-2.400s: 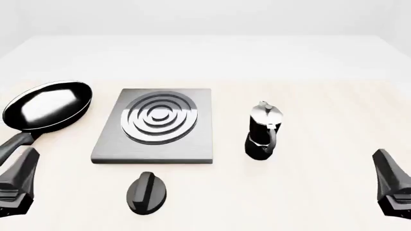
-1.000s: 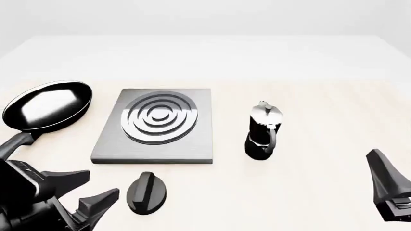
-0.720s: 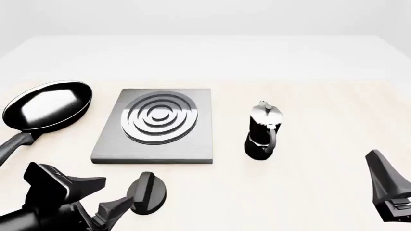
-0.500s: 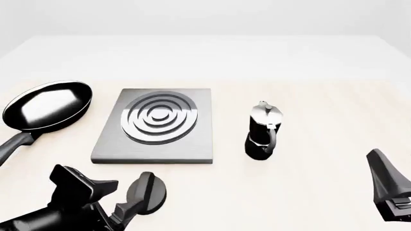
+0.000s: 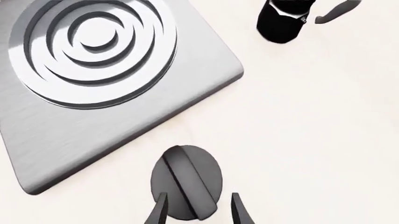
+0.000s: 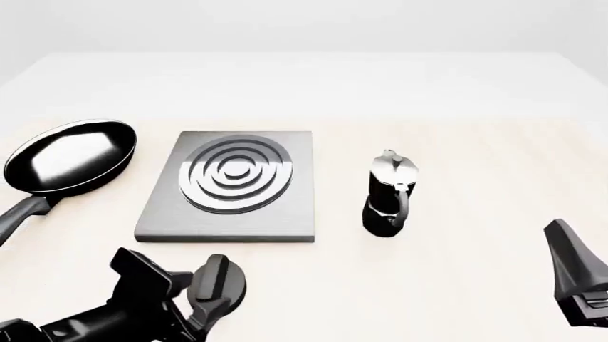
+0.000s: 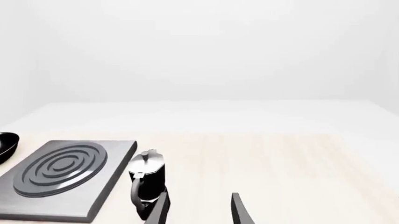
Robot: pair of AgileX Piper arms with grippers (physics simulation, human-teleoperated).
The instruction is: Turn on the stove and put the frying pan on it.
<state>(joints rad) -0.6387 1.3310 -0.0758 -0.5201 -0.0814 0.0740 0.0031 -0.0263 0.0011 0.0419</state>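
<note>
Left gripper (image 6: 195,303) has swept in from the near-left corner toward the knob (image 6: 218,284) over the last couple of seconds; right gripper (image 6: 570,274) has barely shifted. Stove, pan and pot have not moved.

Stove (image 6: 231,185): flat square brushed-grey plate, concentric silver and dark rings (image 6: 233,174) set toward its far side. Lies flat, centre-left of the table (image 6: 475,142). In the left wrist view the plate (image 5: 93,93) shows fine brushed grain and rounded corners, and the rings (image 5: 93,46) look like stepped grooves.

Knob: black oval with a raised ridge along its length, lying on the table at 6 o'clock from the stove, apart from the plate edge. In the left wrist view the knob (image 5: 186,181) sits right in front of the left gripper (image 5: 198,210), fingers apart, one either side of its near end. Cannot tell whether they touch it.

Frying pan (image 6: 70,155): glossy black, thin silver rim, bright reflection inside. Sits at 9 o'clock from the stove, just beside it, not on it. Dark grey handle (image 6: 21,214) runs back toward the near-left edge.

Moka pot (image 6: 389,194): black base, silver top, upright at 3 o'clock from the stove, clear of it. Also visible in the right wrist view (image 7: 147,179).

Right gripper: low at the near-right edge, well apart from everything. In its wrist view the fingers (image 7: 240,210) stand apart, nothing between them.
</note>
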